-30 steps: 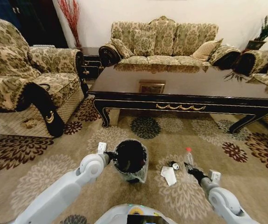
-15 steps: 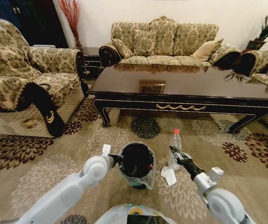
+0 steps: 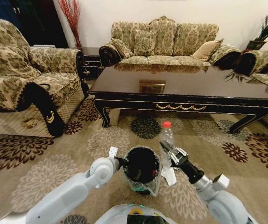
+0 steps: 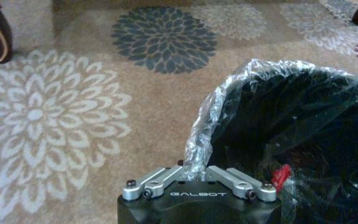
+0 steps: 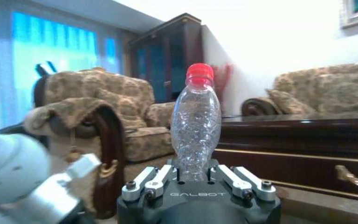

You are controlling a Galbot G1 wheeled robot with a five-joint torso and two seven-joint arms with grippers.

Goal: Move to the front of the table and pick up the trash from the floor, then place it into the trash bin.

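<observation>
While we are facing the table (image 3: 180,88) from the floor (image 3: 54,172) in front of it, our right gripper (image 3: 167,152) is clamping the clear plastic bottle (image 3: 167,140) low on its body and holding it upright, red cap on top, lifted off the carpet just beside the trash bin (image 3: 142,168). Through the right wrist camera the bottle (image 5: 196,135) is standing straight up out of the closed-in fingers (image 5: 160,179). Our left gripper (image 3: 123,163) is pinching the near rim of the bin; in the left wrist view its fingers (image 4: 157,182) are squeezing the clear liner bag (image 4: 207,126) at the edge. A white folded paper (image 3: 168,175) is lying on the carpet next to the bin, under the right arm. Something red is showing inside the bin.
</observation>
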